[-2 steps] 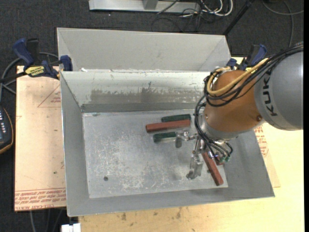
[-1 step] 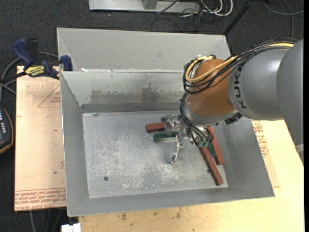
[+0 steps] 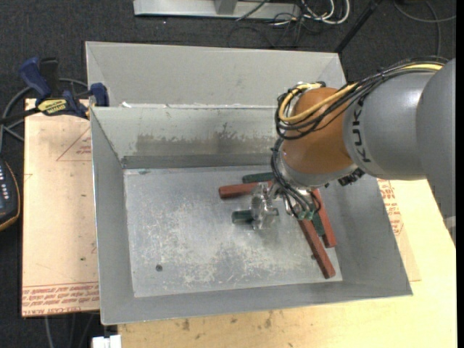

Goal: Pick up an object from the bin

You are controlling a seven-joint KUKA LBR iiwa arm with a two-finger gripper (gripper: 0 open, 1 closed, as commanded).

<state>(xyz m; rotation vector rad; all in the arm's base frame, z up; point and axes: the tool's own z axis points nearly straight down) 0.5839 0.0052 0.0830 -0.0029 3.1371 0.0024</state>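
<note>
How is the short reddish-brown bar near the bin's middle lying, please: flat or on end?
Flat: the short reddish-brown bar stretches lengthwise across the grey metal bin's floor.

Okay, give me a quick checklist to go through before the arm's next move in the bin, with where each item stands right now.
1. hand low inside the bin, right of the floor's middle: ok.
2. Something to pick close by: a small dark block lies right against the hand's left side: ok.
3. Block actually gripped: cannot tell.
4. Neighbours out of the way: a short red-brown stick lies just behind, and long red-brown sticks crowd the right: not ok.
5. Hand away from the bin walls: ok.
</note>
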